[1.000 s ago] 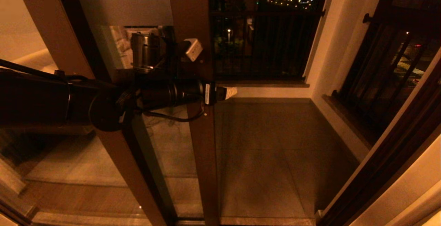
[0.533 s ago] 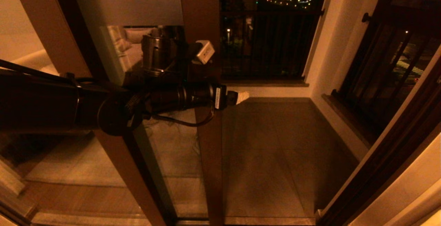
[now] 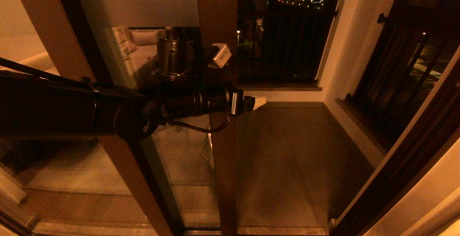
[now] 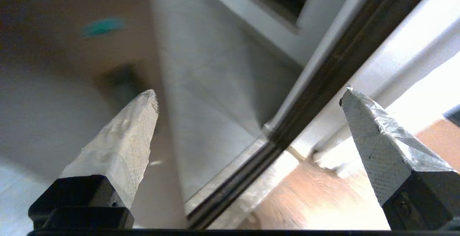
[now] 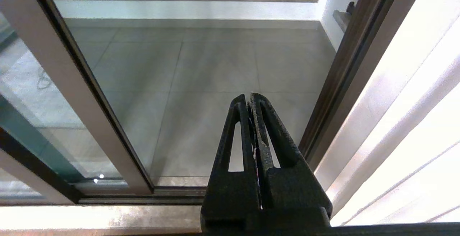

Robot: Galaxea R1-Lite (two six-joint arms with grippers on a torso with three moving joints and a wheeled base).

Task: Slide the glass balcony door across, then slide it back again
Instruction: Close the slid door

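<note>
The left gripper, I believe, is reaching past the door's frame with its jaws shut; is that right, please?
Not quite: the left gripper reaches past the door's frame, but its jaws stand wide open with nothing between them, as the left wrist view shows.

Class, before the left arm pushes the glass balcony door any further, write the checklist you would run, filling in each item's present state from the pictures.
1. Left gripper open, fingers apart: ok.
2. Left gripper at the glass balcony door, beside its upright frame edge: ok.
3. Finger actually touching the frame: cannot tell.
4. Doorway to the right of the door's edge free of obstacles, over bare balcony floor: ok.
5. Right gripper shut and pointing forward, nearly level, away from the door's edge: ok.
6. Bottom track free of debris: cannot tell.
</note>
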